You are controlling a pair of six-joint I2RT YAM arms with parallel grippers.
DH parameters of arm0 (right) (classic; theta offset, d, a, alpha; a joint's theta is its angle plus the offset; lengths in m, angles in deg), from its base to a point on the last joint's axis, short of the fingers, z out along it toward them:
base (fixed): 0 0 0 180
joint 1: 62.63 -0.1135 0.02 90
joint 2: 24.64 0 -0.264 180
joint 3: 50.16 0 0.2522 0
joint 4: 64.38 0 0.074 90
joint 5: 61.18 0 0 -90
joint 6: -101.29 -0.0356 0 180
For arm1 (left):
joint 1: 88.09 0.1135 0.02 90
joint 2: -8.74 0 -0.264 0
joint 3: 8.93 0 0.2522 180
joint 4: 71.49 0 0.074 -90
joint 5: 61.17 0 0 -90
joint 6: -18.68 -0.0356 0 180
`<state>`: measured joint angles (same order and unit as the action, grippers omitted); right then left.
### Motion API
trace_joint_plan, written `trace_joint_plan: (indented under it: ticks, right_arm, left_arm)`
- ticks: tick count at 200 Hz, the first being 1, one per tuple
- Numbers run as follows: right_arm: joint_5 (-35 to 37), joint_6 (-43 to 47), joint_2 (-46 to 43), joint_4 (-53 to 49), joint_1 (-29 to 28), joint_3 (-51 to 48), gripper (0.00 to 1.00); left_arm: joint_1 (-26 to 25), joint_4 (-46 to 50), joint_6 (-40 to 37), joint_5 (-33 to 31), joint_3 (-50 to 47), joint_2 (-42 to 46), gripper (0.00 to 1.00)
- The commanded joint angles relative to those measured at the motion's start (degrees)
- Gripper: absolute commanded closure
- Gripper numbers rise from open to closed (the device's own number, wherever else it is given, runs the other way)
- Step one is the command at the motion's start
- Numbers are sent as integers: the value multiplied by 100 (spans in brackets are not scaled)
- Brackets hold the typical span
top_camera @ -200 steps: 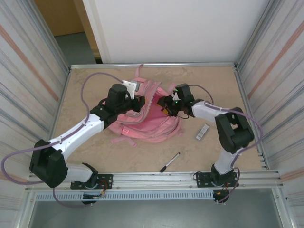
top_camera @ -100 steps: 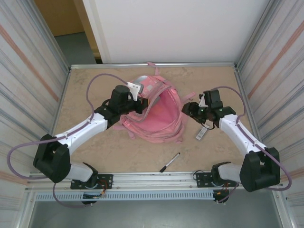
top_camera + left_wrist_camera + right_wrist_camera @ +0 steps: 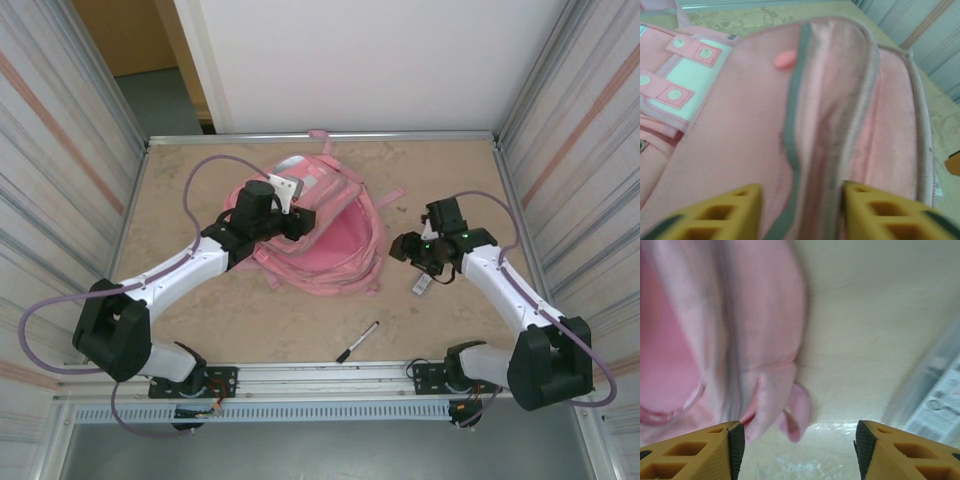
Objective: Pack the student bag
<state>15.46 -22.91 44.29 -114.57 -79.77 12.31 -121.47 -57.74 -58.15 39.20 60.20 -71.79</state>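
Note:
The student bag (image 3: 335, 250), a large pink backpack, lies in the middle of the table with its main compartment gaping upward. My left gripper (image 3: 303, 222) sits at the left rim of that mouth. In the left wrist view its yellow fingers (image 3: 752, 195) stand apart, with the grey-edged zip rim of the bag (image 3: 805, 115) running between them and untouched; the left gripper (image 3: 802, 192) is open. My right gripper (image 3: 398, 246) hovers just right of the bag. It (image 3: 797, 440) is open over bare table, with a pink strap loop (image 3: 796, 415) close by its left finger.
A black pen (image 3: 357, 341) lies near the front rail. A small grey-white packet (image 3: 423, 284) lies partly under my right forearm; its edge (image 3: 935, 400) is seen from the right wrist. Metal walls close in the tan table (image 3: 250, 320) on both sides.
The right gripper has pulled out of the bag's mouth and moved right and nearer. The left jaws, shut on the rim before, have opened. The bag's flap has sagged partly over its mouth and settled.

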Motion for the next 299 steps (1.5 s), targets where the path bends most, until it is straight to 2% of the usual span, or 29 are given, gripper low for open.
trace_joint_plan:
  ticks: [1, 25, 39, 51, 68, 102, 119, 140, 164, 175, 205, 226, 251, 263, 279, 285, 293, 299]
  right_arm:
    - [575, 501, -76, -41, -696, 433, 39]
    - [806, 553, 155, 100, -1158, 658, 39]
    - [810, 548, 299, 186, -1305, 760, 39]
    - [756, 614, 416, 380, -1448, 759, 39]
    - [634, 650, 742, 411, -1625, 940, 39]
    - [730, 604, 1182, 567, -1983, 1079, 39]
    - [764, 544, 1354, 582, -2045, 1091, 39]
    - [759, 459, 1552, 856, -2086, 922, 39]
    - [776, 422, 1991, 1019, -2083, 921, 40]
    - [753, 420, 2207, 1011, -2005, 1005, 40]
    - [484, 421, 2645, 1025, -1374, 1296, 41]
    - [464, 536, 2874, 1460, -959, 1428, 41]
    - [295, 539, 3492, 1920, -653, 1912, 41]
    - [282, 559, 3822, 2151, -600, 2174, 41]
    - [230, 652, 4253, 2258, -503, 2666, 42]
    - [225, 687, 4384, 2266, -462, 2824, 42]
    - [159, 745, 4499, 2295, -406, 2976, 42]
    - [127, 785, 4523, 2299, -369, 3049, 42]
  left_arm:
    - [123, 565, -420, -381, 128, 436, 36]
    - [485, 1293, -15, -958, 30, 860, 28]
    - [828, 1665, 526, -1095, -108, 932, 29]
    - [1140, 1868, 986, -968, -226, 877, 31]
    - [1430, 1941, 1237, -630, -364, 714, 32]
    - [1587, 1994, 1274, -869, -332, 31, 32]
    - [1632, 1831, 1267, -614, -283, -403, 34]
    - [1635, 1664, 1160, -171, -47, -923, 47]
    - [1634, 1752, 1135, 77, 194, -1215, 84]
    - [1634, 1676, 1203, 224, 116, -1120, 91]
    - [1635, 1598, 1669, 318, -464, -418, 100]
    - [1608, 1394, 2381, 475, -996, 97, 100]
    - [1300, 562, 3615, 600, -1689, 552, 100]
    - [1051, 276, 4080, 464, -1844, 653, 92]
    - [724, 327, 4187, 243, -1801, 727, 87]
    - [646, 482, 4163, 151, -1761, 776, 80]
    - [591, 684, 4166, 6, -1741, 849, 64]
    - [583, 820, 4175, -106, -1759, 932, 60]
